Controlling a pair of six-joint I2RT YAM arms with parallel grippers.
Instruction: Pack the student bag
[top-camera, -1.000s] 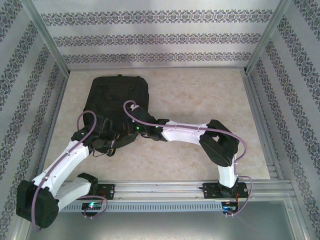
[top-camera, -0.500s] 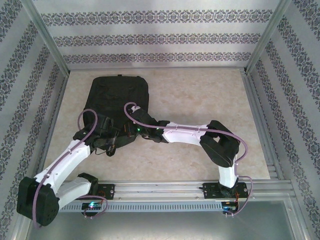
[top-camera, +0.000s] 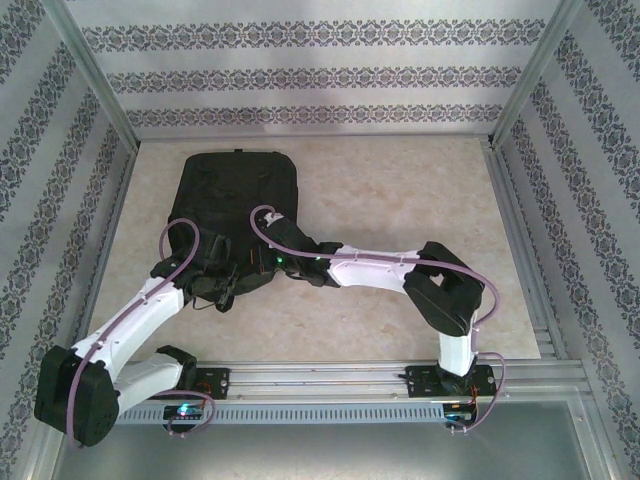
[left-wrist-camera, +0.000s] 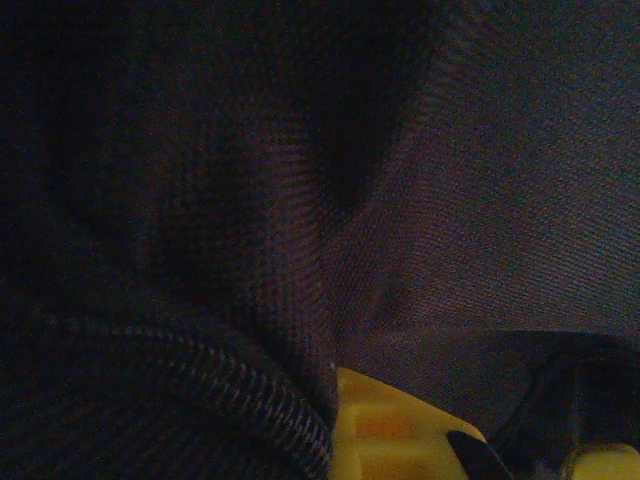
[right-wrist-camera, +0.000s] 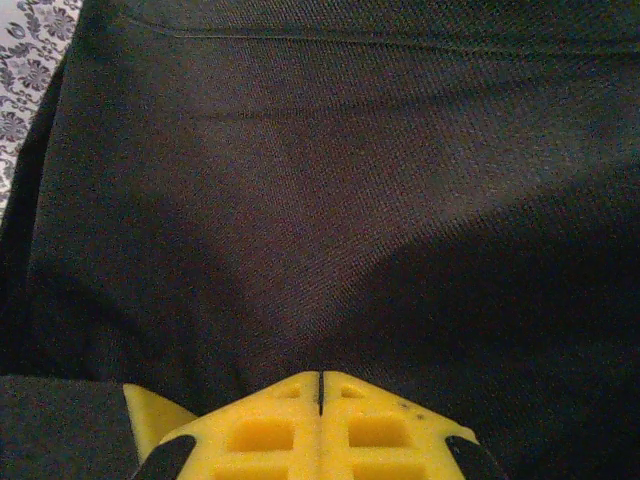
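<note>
The student bag (top-camera: 235, 190), a large black fabric backpack, lies flat at the back left of the table. Both grippers meet at its near edge. My left gripper (top-camera: 222, 275) is shut, and in the left wrist view dark fabric of the bag (left-wrist-camera: 480, 200) folds over and creases toward my left gripper (left-wrist-camera: 340, 388), of which one yellow finger (left-wrist-camera: 400, 435) shows. My right gripper (top-camera: 262, 262) is shut too. In the right wrist view the bag's fabric (right-wrist-camera: 330, 180) puckers into the right gripper's (right-wrist-camera: 320, 376) closed tips.
The beige table top (top-camera: 400, 190) spreads bare to the right of the bag and in front of it. Aluminium frame rails (top-camera: 515, 230) and patterned walls (top-camera: 300, 75) enclose the table. A second yellow finger (right-wrist-camera: 150, 412) peeks in at the lower left of the right wrist view.
My left gripper has shut at the bag's near edge, and its arm has shifted slightly. The right arm and the bag have hardly moved.
</note>
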